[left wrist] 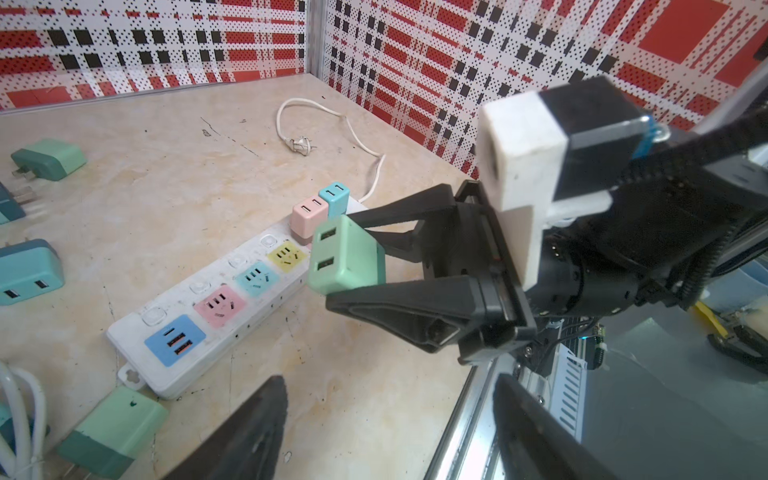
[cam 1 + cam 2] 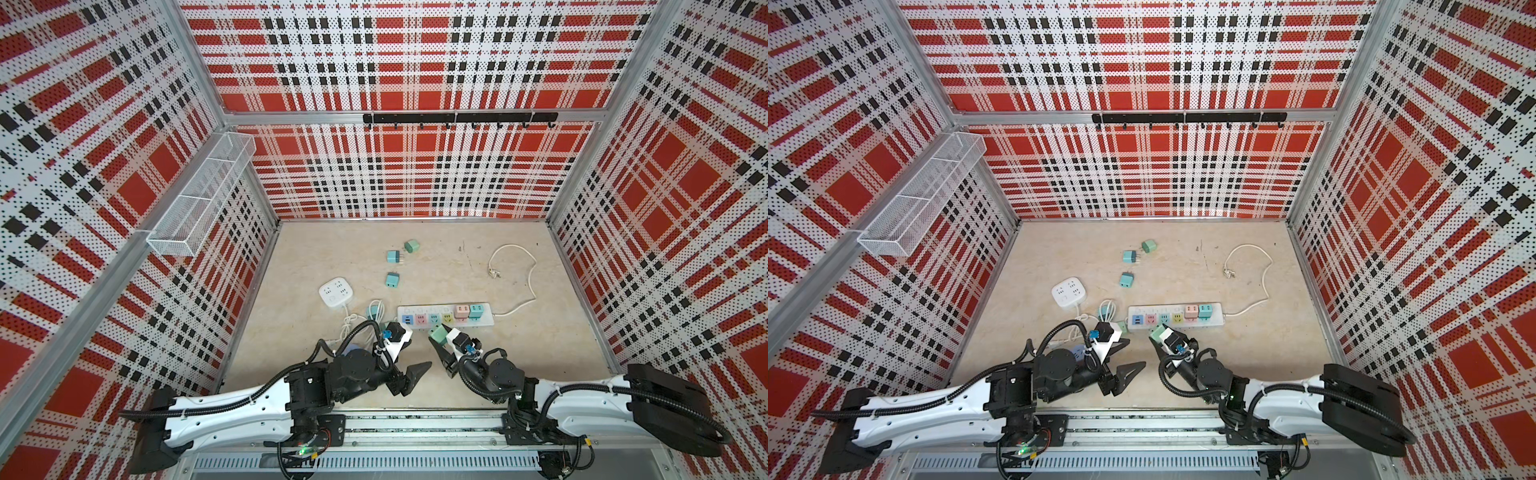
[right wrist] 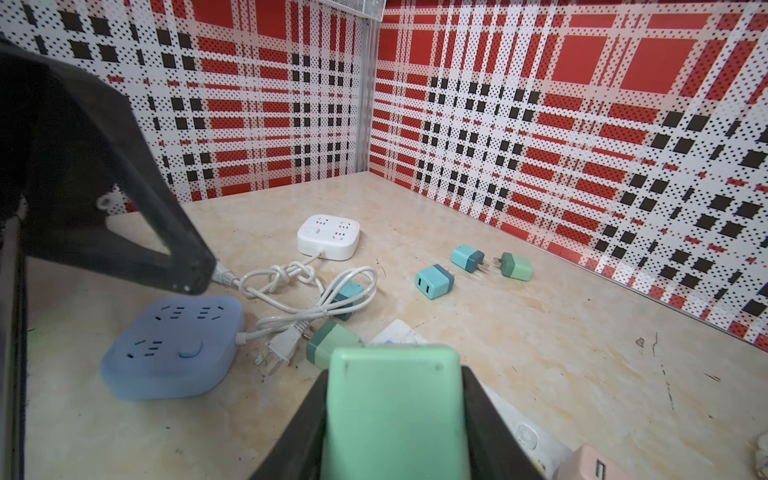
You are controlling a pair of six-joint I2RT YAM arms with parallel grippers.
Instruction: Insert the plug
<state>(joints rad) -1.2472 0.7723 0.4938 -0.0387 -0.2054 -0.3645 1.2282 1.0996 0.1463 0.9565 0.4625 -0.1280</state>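
My right gripper is shut on the plug, a mint-green adapter with two USB ports; its prongs are hidden. It hovers just in front of the white power strip, near the teal and yellow sockets. The right wrist view shows the plug filling the gap between the fingers. A pink adapter and a teal adapter sit in the strip's right end. My left gripper stands open and empty to the left of the plug, over bare table.
Loose adapters lie mid-table behind the strip, and another green one lies by its left end. A white socket cube, a blue one and tangled cords are at front left. The strip's cord loops right.
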